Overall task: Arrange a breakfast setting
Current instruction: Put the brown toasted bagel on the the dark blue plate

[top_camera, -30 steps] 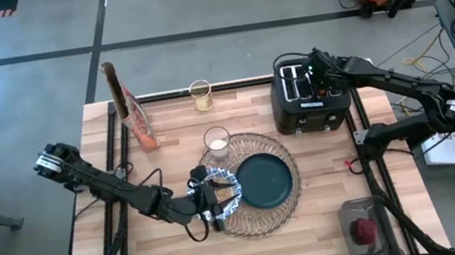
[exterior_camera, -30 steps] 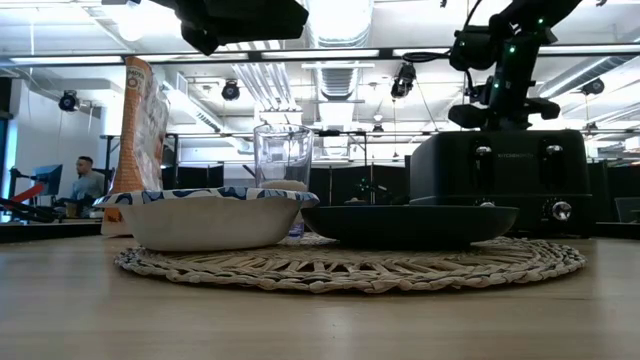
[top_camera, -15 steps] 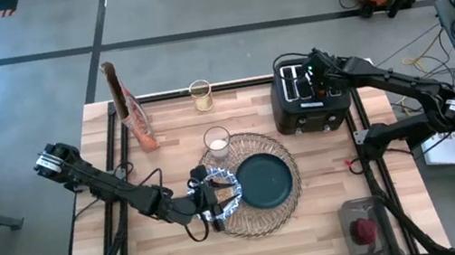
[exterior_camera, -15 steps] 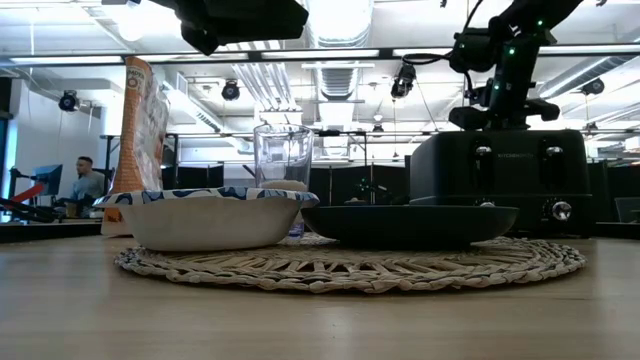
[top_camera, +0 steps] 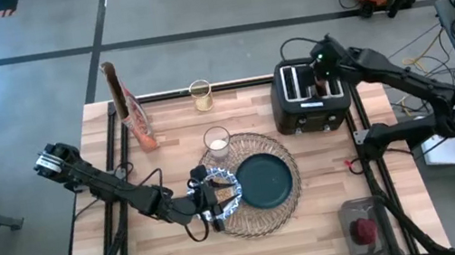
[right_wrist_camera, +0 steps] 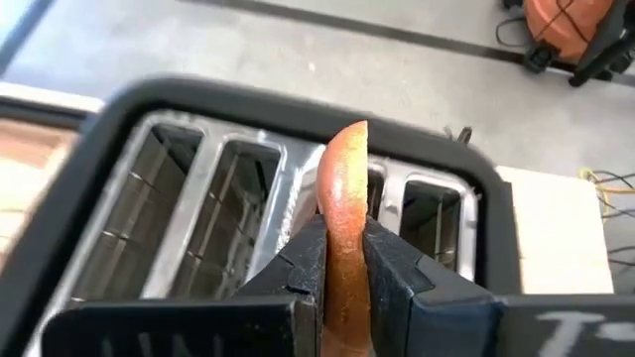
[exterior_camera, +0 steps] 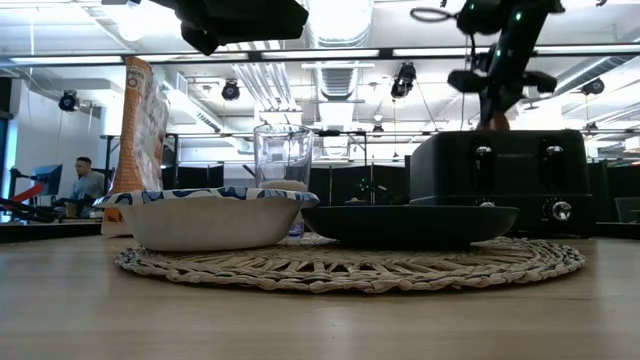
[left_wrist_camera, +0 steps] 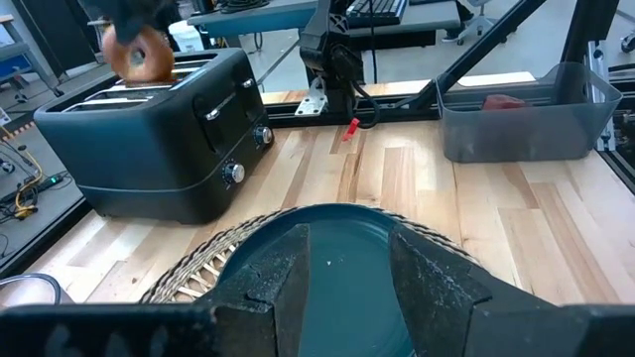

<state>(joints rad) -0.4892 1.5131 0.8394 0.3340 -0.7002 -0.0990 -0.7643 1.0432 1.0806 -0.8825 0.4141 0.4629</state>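
A round tan placemat holds the dark teal plate, the blue-and-white bowl at its left, and a clear glass at its far edge. My left gripper hovers open above the bowl, pointing toward the plate. My right gripper is over the black toaster, shut on a browned bagel slice that hangs just above the slots. My right gripper pinches the bagel slice between its two fingers, one on each flat face, with the browned rim sticking out past the fingertips. The fingers come slanting down from above. The slice stands on edge, over the toaster's slots.
A red-and-white cereal bag stands at the far left, with a small jar beside it. A clear bin with a red fruit sits at the near right edge. A person sits far off beyond the table.
My right gripper has risen from the top of the toaster, bringing the bagel slice up out of a slot; the slice stays on edge.
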